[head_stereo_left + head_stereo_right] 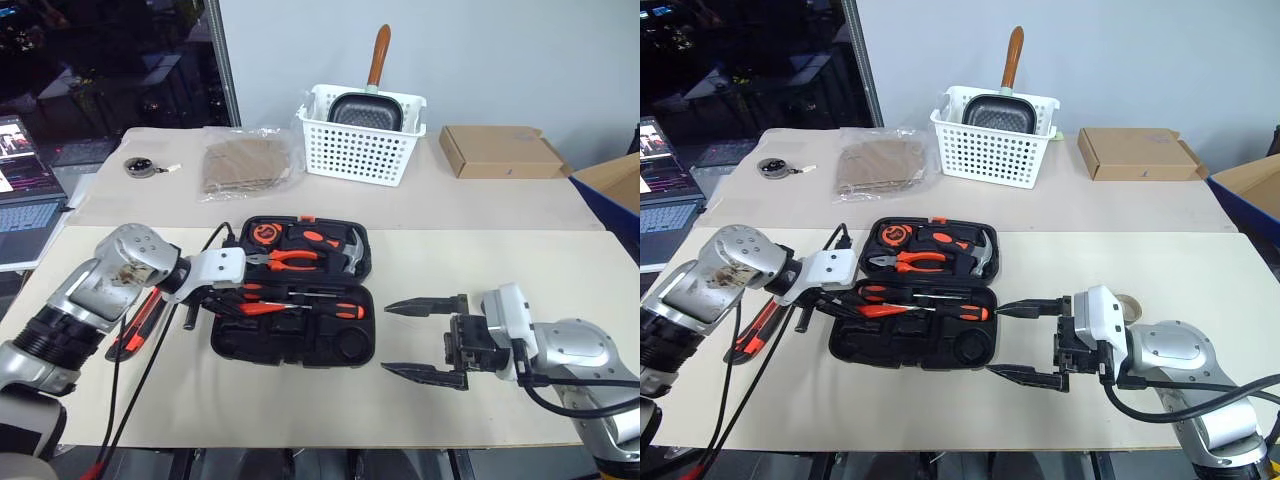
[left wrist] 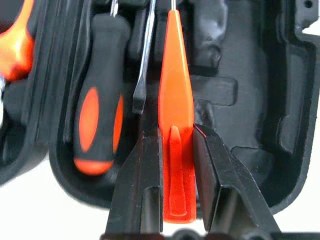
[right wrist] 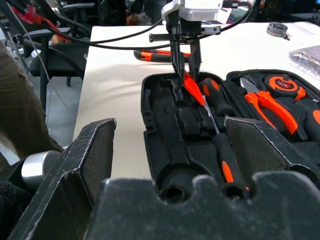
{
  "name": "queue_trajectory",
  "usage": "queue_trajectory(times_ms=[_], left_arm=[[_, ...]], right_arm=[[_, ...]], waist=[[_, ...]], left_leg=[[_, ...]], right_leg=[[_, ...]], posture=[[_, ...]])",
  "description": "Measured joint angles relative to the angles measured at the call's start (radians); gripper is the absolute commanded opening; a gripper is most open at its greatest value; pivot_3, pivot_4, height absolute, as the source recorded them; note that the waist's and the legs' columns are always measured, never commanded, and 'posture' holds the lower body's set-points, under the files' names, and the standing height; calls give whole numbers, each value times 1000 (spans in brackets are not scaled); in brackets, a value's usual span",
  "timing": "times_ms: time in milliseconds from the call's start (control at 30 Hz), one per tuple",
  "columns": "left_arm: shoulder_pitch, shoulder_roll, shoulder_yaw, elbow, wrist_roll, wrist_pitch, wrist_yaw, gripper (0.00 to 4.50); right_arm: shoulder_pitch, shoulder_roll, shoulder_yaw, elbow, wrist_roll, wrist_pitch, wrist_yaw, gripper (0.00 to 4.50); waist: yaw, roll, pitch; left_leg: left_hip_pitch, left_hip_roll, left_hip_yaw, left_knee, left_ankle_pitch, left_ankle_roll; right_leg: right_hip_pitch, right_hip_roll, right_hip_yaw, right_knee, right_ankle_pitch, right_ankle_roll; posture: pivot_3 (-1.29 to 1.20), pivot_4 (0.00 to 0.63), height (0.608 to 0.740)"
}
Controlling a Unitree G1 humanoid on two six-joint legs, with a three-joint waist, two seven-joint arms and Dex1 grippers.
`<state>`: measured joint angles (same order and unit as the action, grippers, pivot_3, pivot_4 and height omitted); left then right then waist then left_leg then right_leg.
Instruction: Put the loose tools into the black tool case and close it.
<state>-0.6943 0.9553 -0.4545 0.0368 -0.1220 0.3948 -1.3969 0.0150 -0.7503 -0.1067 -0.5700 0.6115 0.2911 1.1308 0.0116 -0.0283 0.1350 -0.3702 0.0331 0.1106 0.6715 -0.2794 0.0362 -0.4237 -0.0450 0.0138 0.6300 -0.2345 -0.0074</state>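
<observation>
left gripper (image 2: pixel 175 165) clamped on the slim red stick tool (image 2: pixel 175 115), tip over the near half of the open black tool case (image 1: pixel 345 345), beside two seated screwdrivers (image 1: pixel 300 305). right gripper (image 1: pixel 425 340) spread wide, empty, just beyond the case's edge. utility knife (image 1: pixel 135 330) behind the left gripper, on the table (image 1: pixel 520 270). best lowered level into its recess, then released.

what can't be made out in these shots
- Slim red stick tool: left wrist view, lower end visible between the left claw fingers; tip cut off by the edge.
- Utility knife: left eye view, upper end hidden behind the left arm.
- Tape roll: right eye view, largely hidden behind the right claw.
</observation>
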Motion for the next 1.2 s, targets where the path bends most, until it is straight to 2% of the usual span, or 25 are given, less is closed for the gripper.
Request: queue_trajectory(times_ms=[200,400,800,833,1033,1100,1200], left_arm=[[-8,-58,-4,-6,52,15,-4,409],[-6,-70,-19,7,114,-23,-10,409],[-20,-71,-19,26,142,-40,-67,409],[-22,-73,-19,26,148,-37,-69,1413],[-14,-90,-3,-10,151,29,-61,3373],[-2,-93,38,-69,116,84,-43,3373],[63,-67,179,-242,18,190,-9,3373]], right_arm=[[0,-2,-7,-2,0,0,-7,4042],[5,-2,-19,-10,0,0,-18,4042],[20,-3,-22,-23,0,0,-22,4042],[23,-3,-22,-23,0,0,-21,4042],[23,-4,-23,-24,0,0,-21,4042],[22,-4,-23,-24,1,0,-19,4042],[10,-4,-20,-20,0,-1,-18,4042]], waist=[[-4,0,0],[-3,1,0],[-11,1,0],[-11,1,0],[-7,1,0],[-4,1,0],[-7,1,-1]], left_leg=[[1,0,0,4,-2,3],[0,1,0,4,-2,3],[1,1,0,5,-2,3],[1,1,0,5,-2,3],[0,1,-1,6,-2,3],[0,1,-1,6,-2,3],[0,1,-1,6,-2,3]], right_leg=[[1,1,1,2,0,1],[1,1,1,2,0,0],[1,2,1,3,0,0],[1,2,1,3,0,0],[1,1,1,4,0,0],[1,1,1,4,0,0],[1,1,1,4,0,1]], posture=[[0,150,740],[0,150,740],[0,150,740],[0,150,740],[0,150,740],[0,150,740],[0,150,740]])
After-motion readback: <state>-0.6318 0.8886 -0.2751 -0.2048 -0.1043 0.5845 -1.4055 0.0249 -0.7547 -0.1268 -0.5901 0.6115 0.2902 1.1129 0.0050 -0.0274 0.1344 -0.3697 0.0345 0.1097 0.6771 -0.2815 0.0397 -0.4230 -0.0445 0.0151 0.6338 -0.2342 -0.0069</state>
